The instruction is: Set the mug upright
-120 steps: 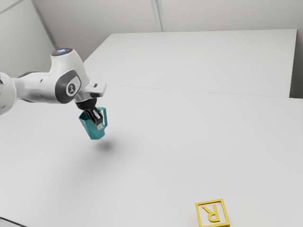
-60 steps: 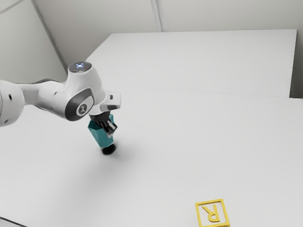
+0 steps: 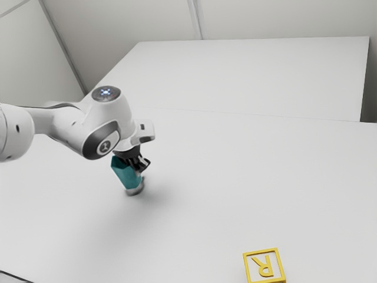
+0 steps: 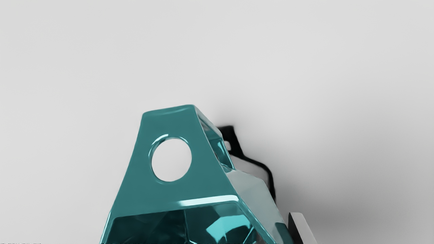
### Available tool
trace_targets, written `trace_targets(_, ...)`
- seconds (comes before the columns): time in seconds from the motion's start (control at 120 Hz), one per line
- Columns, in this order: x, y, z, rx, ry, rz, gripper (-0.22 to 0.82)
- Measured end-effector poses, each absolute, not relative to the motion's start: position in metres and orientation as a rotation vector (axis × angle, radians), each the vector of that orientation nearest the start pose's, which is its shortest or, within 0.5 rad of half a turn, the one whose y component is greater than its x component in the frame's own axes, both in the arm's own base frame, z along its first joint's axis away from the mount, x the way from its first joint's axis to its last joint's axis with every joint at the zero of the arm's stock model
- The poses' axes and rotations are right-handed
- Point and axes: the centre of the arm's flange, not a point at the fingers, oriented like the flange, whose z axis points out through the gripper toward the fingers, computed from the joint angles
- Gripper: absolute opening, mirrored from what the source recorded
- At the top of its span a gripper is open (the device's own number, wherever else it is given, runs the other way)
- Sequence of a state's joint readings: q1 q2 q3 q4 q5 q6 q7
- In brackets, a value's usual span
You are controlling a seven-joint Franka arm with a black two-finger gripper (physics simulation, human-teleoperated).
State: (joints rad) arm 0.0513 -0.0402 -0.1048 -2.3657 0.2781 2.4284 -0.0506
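A teal mug (image 3: 125, 172) is leaning over the white table (image 3: 206, 206), its base lower than its rim and its mouth tipping toward the exterior view's left; the black gripper (image 3: 141, 165) is gripping it by its upper part, one finger (image 4: 302, 227) standing close against the wall's outer side; the mug is not sitting upright, and whether its base is touching the table I cannot tell. The mouth is opening toward the hand; beyond it, a flat teal part with a round hole is letting the white surface show through. A dark shadow is lying just beside the mug, under its base; the white arm (image 3: 106, 127) is reaching in from the exterior view's left and covering some of the mug's upper end. Well apart from the mug, toward the exterior view's right and nearer that camera, a yellow-framed letter block (image 3: 265, 266) is lying with an R on its face; past the mug, the table is running back over a thin seam toward a pale grey wall (image 3: 265, 20).
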Motion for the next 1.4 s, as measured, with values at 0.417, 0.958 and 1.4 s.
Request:
trace_targets(0.417,0.507,-0.028,0.327,-2.956,0.173,-0.133,-0.17)
trace_targets(0.958,0.510,-0.022,0.356,-2.973,0.084,-0.247,0.45)
trace_targets(1.4,0.540,-0.029,0.486,-3.069,-0.113,-0.261,0.57)
